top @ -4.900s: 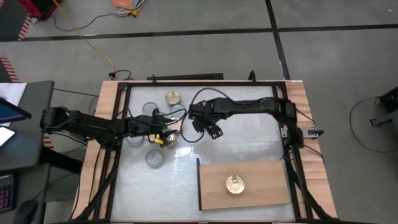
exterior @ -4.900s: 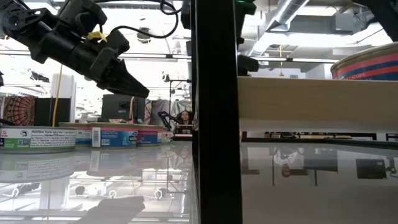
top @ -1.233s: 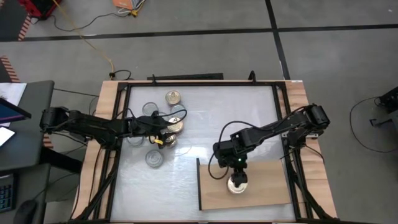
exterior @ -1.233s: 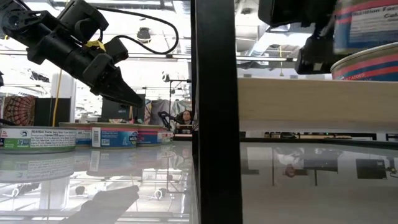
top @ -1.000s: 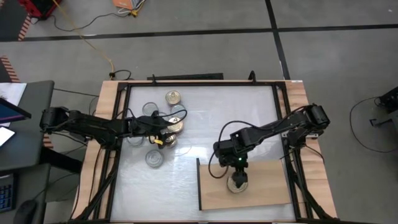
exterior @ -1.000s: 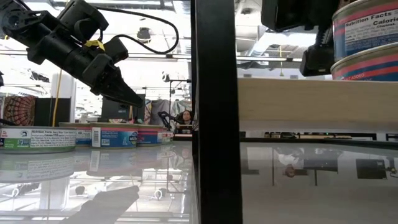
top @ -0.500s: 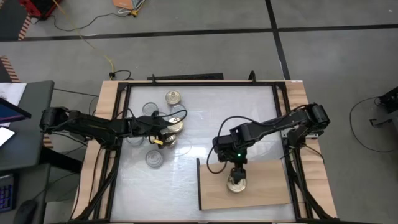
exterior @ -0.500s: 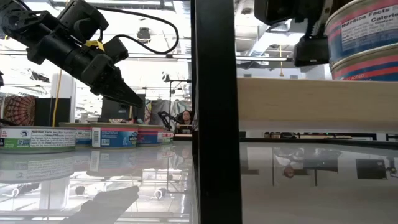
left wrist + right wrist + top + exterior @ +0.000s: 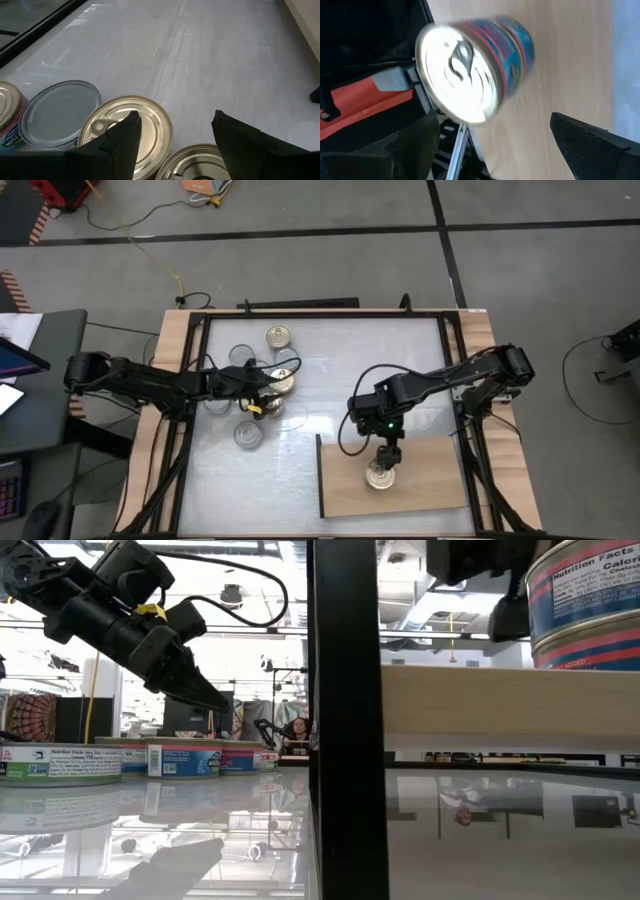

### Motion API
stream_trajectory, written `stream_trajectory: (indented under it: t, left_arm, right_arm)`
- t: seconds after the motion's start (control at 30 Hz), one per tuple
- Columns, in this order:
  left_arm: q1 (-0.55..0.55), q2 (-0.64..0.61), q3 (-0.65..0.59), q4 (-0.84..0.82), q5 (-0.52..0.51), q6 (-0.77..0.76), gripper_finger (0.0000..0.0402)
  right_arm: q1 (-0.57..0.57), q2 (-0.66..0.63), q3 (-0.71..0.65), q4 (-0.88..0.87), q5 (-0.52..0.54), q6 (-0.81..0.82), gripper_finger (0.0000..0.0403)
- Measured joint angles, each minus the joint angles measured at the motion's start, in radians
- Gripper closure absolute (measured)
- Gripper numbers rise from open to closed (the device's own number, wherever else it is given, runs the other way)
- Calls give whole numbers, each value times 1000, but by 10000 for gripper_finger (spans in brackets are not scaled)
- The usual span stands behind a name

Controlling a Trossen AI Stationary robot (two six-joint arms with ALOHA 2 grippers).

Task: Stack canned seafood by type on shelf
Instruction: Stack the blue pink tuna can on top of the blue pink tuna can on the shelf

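Right gripper (image 9: 385, 461): fingers spread wide, just beside the stacked tins (image 9: 379, 474) on the shelf (image 9: 440, 475), holding nothing.
Left gripper (image 9: 172, 131): parted, empty, over gold-lidded tins (image 9: 131, 127).

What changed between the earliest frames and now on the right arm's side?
The right gripper carried a second can from mid-table to the shelf, set it on the can already there, released it and now stands open beside the stack. The left gripper stayed over the loose cans, and those cans have not moved.
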Motion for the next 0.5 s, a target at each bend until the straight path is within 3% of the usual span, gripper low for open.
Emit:
stream_trajectory:
  t: [0.13, 0.37, 0.5]
  left_arm:
    - [0, 0, 0, -3, 0, 0, 168]
    - [0, 0, 0, -3, 0, 0, 168]
    - [0, 0, 0, -3, 8, -1, 168]
  right_arm:
    - [4, -50, 0, -90, 62, 1, 3]
    - [89, -79, -2, -213, 372, 1, 3]
    - [160, -38, -44, -179, 385, 4, 3]
